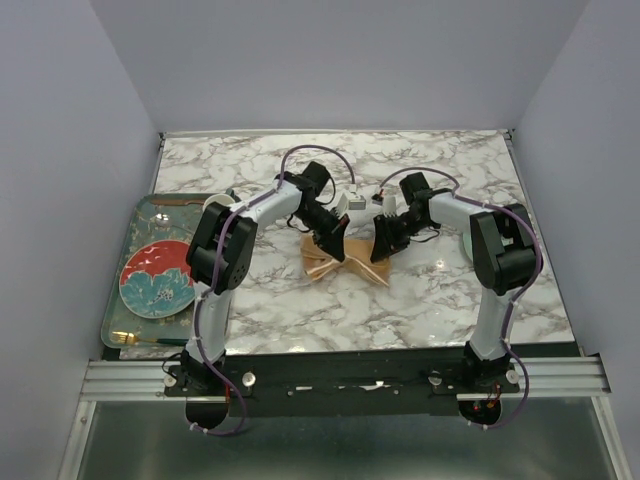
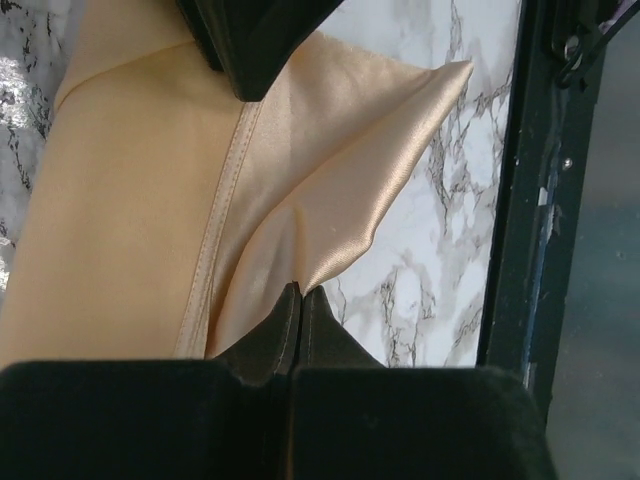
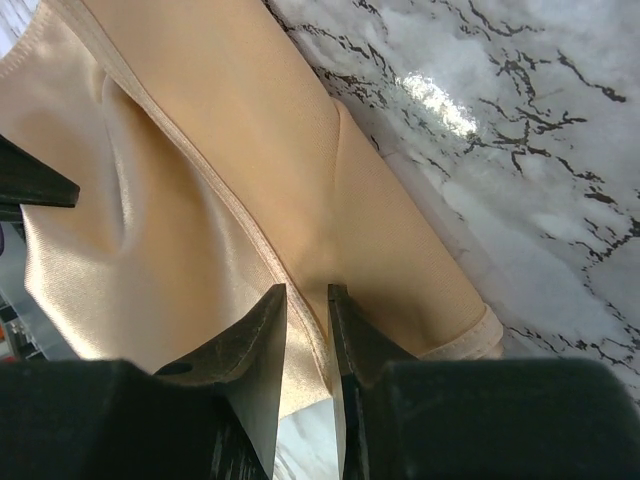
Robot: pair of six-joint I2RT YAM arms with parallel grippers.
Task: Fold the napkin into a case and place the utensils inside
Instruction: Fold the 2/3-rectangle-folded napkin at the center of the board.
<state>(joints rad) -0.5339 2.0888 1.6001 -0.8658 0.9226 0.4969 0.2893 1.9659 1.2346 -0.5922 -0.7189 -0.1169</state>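
The peach-orange napkin lies partly folded and bunched at the table's middle. My left gripper is shut on a satin fold of the napkin's edge, with its fingertips pressed together. My right gripper stands at the napkin's right side. Its jaws are a narrow gap apart and straddle the napkin's hem, tips touching the cloth. A gold fork lies at the front of the grey tray, far left of both grippers. No finished case shows.
A red and teal plate sits on the tray at the table's left edge. A white plate shows partly behind the right arm. The table's dark front rail runs close beside the napkin in the left wrist view.
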